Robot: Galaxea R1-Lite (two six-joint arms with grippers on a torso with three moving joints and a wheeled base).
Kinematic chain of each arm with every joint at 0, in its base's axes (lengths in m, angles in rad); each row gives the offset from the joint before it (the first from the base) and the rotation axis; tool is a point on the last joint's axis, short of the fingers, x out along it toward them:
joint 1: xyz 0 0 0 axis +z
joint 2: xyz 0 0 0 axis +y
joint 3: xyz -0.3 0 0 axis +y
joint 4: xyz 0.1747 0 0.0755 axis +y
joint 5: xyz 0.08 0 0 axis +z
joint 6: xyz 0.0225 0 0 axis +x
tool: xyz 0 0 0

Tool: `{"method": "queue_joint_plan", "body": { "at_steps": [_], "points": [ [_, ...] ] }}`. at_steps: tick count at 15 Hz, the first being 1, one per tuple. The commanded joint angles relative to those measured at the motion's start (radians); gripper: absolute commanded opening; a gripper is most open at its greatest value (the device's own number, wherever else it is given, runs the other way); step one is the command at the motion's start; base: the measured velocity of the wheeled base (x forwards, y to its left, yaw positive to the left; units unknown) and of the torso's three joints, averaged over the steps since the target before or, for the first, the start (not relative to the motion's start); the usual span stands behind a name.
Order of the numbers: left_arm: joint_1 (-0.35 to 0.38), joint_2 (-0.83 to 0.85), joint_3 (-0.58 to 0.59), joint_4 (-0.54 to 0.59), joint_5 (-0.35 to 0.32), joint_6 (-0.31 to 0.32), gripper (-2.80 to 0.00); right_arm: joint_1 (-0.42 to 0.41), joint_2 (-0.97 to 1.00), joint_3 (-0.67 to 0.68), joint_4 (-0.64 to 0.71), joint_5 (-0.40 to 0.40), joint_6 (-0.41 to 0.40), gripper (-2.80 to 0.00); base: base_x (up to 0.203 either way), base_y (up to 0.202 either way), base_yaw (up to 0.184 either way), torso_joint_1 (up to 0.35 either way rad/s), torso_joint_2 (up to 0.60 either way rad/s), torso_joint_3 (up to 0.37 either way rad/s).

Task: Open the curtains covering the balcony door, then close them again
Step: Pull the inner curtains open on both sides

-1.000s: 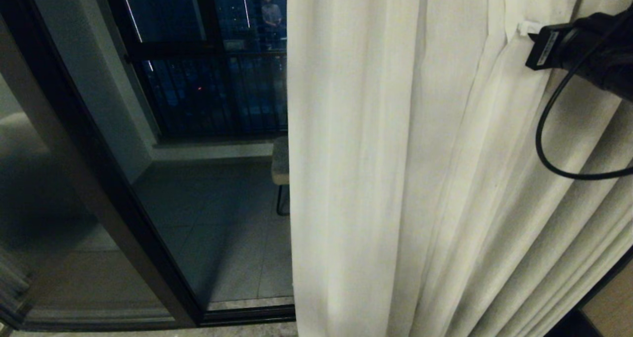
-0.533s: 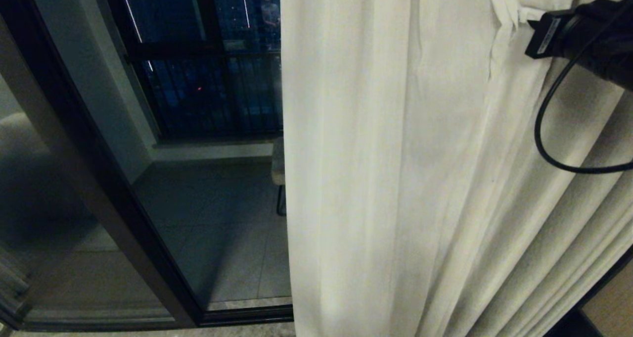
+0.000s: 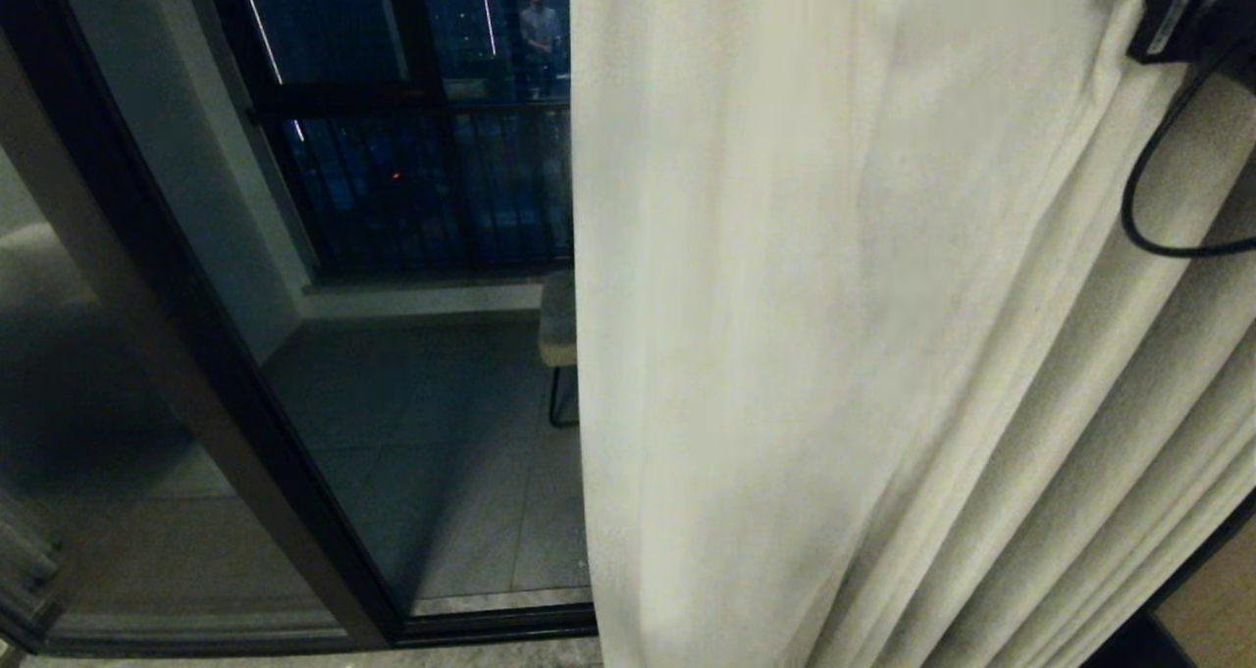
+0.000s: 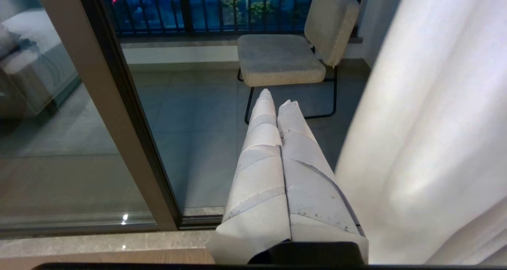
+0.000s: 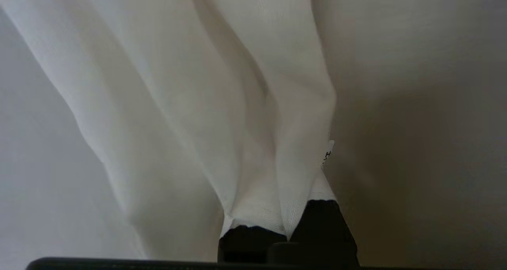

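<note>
Curtains [image 3: 834,354]: pleats run vertically, covering your right half of the balcony door [image 3: 196,354]. Right gripper [image 5: 285,222]: pressed together, apparently pinching a fold, bare glass lying to its left. Left gripper [image 4: 282,143]: closed, empty, parked.

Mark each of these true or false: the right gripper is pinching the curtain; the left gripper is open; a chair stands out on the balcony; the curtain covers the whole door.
1. The right gripper is shut on the curtain. True.
2. The left gripper is open. False: its fingers are pressed together, holding nothing.
3. A chair stands on the balcony. True.
4. The curtain covers the whole balcony door. False: glass on the robot's left is uncovered.
</note>
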Motion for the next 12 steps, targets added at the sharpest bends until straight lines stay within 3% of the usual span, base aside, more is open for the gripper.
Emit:
{"method": "queue_joint_plan", "body": {
  "at_steps": [1, 12],
  "points": [
    [0.000, 0.000, 0.000, 0.000, 0.000, 0.000, -2.80, -0.088, 0.058, -0.076, 0.016, 0.001, 0.006, -2.80, 0.000, 0.000, 0.000, 0.000, 0.00, 0.000],
    [0.000, 0.000, 0.000, 0.000, 0.000, 0.000, -2.80, -0.389, 0.176, -0.221, 0.019, 0.002, 0.069, -2.80, 0.000, 0.000, 0.000, 0.000, 0.00, 0.000]
  ]
}}
